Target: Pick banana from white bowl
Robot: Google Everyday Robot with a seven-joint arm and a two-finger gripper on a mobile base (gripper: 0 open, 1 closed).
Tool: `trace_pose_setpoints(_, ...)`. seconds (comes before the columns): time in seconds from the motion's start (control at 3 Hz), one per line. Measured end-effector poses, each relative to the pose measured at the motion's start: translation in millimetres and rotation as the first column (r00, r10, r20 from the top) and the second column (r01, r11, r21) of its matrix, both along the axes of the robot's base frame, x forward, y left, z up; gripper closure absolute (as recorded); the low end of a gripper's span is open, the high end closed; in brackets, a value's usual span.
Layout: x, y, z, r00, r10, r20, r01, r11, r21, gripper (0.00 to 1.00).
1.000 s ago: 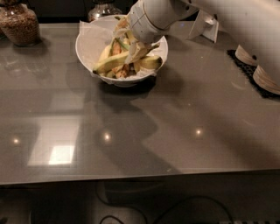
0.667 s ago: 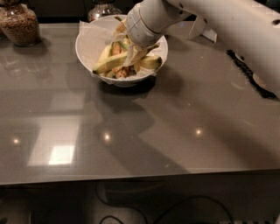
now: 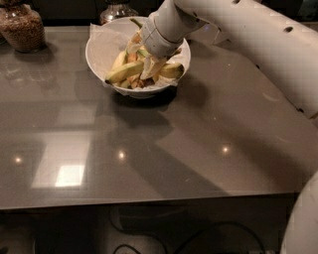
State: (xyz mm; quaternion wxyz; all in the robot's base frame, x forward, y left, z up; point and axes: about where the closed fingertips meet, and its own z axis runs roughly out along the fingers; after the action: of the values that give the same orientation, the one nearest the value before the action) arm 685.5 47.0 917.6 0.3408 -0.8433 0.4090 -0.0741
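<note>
The white bowl (image 3: 99, 49), lined with crinkled white paper, stands at the back middle of the grey table. Several bananas lie in it. The long yellow-green banana (image 3: 124, 72) lies across the bowl's front, its tip over the left rim. A shorter banana (image 3: 172, 71) lies at the right side. My gripper (image 3: 148, 65) reaches down into the bowl from the upper right, right at the long banana's inner end and among the fruit. Its wrist (image 3: 161, 32) hides the back of the bowl.
A glass jar of brown contents (image 3: 21, 27) stands at the back left corner. Another glass jar (image 3: 117, 9) stands behind the bowl. My white arm (image 3: 258, 44) spans the back right of the table. The table's front edge (image 3: 149, 201) is near.
The gripper stays down in the bowl. The long banana still lies across the bowl's front. The arm covers more of the right side.
</note>
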Motion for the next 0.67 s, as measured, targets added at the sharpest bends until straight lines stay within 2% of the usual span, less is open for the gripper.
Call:
trace_pose_setpoints(0.33, 9.6, -1.3, -9.4, 1.0000, -0.007, -0.004, 0.007, 1.000, -0.025, 0.44)
trace_pose_setpoints(0.67, 20.3, -4.4, -18.6, 0.9997, -0.019, -0.013, 0.019, 0.999, -0.046, 0.51)
